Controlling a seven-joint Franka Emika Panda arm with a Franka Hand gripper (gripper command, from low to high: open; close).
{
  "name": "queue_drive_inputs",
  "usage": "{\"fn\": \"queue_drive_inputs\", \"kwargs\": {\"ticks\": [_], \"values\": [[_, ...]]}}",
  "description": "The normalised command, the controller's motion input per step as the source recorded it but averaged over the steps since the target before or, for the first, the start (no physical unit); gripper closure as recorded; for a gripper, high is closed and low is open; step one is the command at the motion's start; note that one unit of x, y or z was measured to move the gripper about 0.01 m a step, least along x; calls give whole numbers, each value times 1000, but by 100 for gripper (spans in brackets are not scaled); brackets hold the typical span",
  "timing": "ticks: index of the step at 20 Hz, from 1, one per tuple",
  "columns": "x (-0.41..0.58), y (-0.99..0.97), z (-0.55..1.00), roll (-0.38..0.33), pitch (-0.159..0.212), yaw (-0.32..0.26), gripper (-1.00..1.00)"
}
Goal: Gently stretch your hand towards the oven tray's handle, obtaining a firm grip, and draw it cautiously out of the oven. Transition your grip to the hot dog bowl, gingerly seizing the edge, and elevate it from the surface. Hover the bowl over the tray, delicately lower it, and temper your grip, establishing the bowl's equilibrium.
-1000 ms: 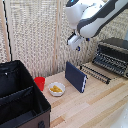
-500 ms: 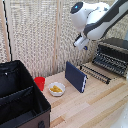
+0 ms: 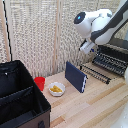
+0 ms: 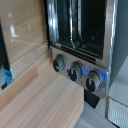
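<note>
The tray [image 3: 111,62] lies at the surface's [image 3: 95,107] far edge, at the oven [image 4: 82,45], the bowl [image 3: 56,89] well apart near the cup [image 3: 39,82]; tool [image 3: 88,48] wide open, but a misaligned approach could miss the thin handle [image 3: 95,73].

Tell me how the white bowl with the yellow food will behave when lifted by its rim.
The white bowl looks small and shallow, so it is probably light and rigid. Held at one edge it may tilt, and the loose yellow pieces inside could slide. The red cup stands close beside it, so a swing might knock that.
</note>
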Motion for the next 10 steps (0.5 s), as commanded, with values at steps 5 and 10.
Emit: {"fn": "queue_drive_inputs", "kwargs": {"ticks": [5,10], "values": [[64,-435,-205,-200,42,77,-100],[125,-367,-230,-220,60,77,-100]]}}
